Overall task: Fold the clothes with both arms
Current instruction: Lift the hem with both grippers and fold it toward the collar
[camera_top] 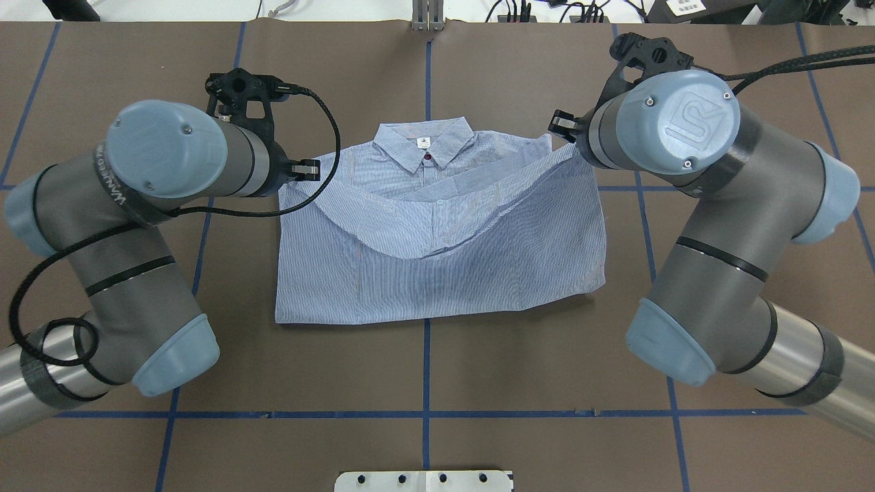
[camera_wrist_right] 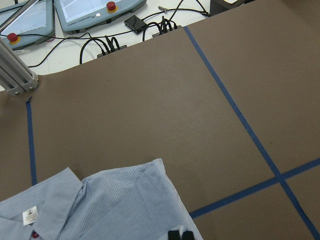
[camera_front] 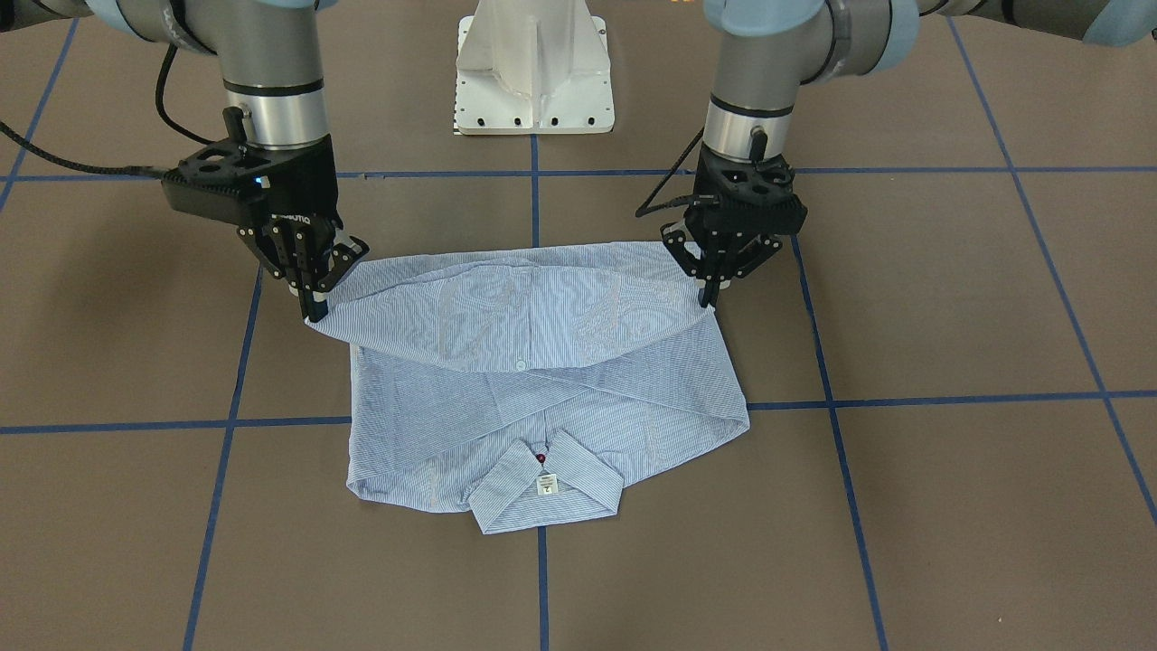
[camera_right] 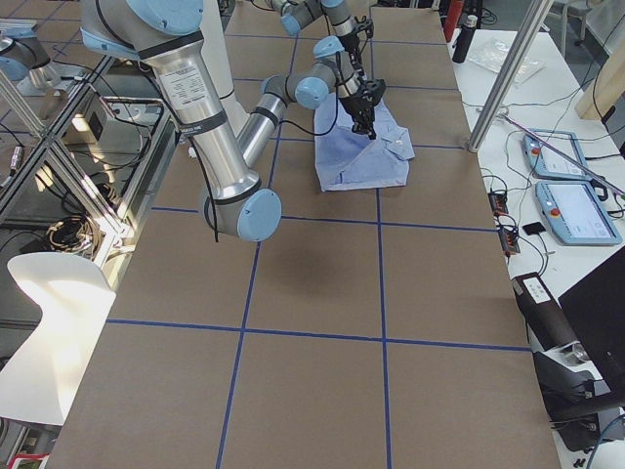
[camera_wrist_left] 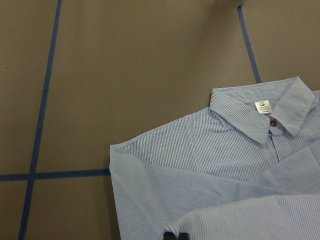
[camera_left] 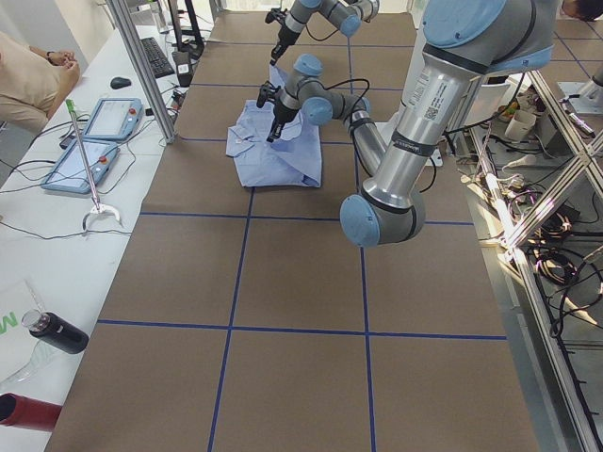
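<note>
The light blue-and-white striped shirt [camera_front: 542, 398] lies on the brown table, its collar [camera_front: 542, 479] on the side away from the robot. Its hem half is raised and sags in an arc between my two grippers. My left gripper [camera_front: 710, 294] is shut on one raised corner of the cloth. My right gripper [camera_front: 312, 312] is shut on the other corner. In the overhead view the shirt [camera_top: 437, 273] lies between both wrists, which hide the fingertips. The left wrist view shows the collar [camera_wrist_left: 260, 117] and the pinched cloth at the bottom edge. The right wrist view shows the shirt [camera_wrist_right: 115, 205] at the lower left.
The white pedestal base [camera_front: 533, 72] stands behind the shirt on the robot's side. Blue tape lines [camera_front: 542, 579] grid the brown table. Control tablets [camera_left: 94, 118], a dark bottle [camera_left: 57, 334] and a seated person [camera_left: 28, 80] are at a side bench beyond the table's far edge.
</note>
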`<state>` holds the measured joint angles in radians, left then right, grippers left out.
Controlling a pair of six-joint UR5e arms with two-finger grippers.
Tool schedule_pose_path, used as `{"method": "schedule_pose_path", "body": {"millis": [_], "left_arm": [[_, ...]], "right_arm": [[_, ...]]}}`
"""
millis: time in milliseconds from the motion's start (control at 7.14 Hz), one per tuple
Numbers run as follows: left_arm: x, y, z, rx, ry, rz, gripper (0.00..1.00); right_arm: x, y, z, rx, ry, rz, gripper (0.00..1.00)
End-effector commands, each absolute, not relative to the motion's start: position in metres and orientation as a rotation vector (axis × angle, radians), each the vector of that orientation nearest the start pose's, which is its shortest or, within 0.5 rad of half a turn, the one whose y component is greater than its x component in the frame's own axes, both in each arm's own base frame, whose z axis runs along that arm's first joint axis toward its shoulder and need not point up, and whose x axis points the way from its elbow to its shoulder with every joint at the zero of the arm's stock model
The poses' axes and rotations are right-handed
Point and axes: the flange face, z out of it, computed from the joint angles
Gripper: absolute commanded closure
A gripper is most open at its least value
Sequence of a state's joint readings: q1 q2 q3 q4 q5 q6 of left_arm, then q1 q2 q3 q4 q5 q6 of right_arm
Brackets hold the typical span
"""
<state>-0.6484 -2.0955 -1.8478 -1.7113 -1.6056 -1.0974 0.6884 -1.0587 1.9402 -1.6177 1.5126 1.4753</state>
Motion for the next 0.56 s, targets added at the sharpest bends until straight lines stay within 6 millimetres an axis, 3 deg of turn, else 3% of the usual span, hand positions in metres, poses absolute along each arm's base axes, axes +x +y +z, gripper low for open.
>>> {"method": "schedule_pose_path", "body": {"millis": [0, 140, 280, 420], "left_arm": [[0.446, -0.514, 0.249, 0.499, 0.828, -0.153, 1.00], [0.451, -0.533, 0.266, 0.529, 0.816, -0.123, 1.00], [0.460, -0.548, 0.288, 0.555, 0.818, -0.101, 1.00], [0.456, -0.566, 0.309, 0.582, 0.778, -0.055, 1.00]], "right_arm": [[-0.396, -0.527, 0.248, 0.390, -0.754, 0.579, 1.00], [-0.422, -0.556, 0.247, 0.363, -0.721, 0.576, 1.00], [-0.437, -0.571, 0.265, 0.344, -0.681, 0.568, 1.00], [-0.440, -0.579, 0.279, 0.347, -0.693, 0.531, 1.00]]}}
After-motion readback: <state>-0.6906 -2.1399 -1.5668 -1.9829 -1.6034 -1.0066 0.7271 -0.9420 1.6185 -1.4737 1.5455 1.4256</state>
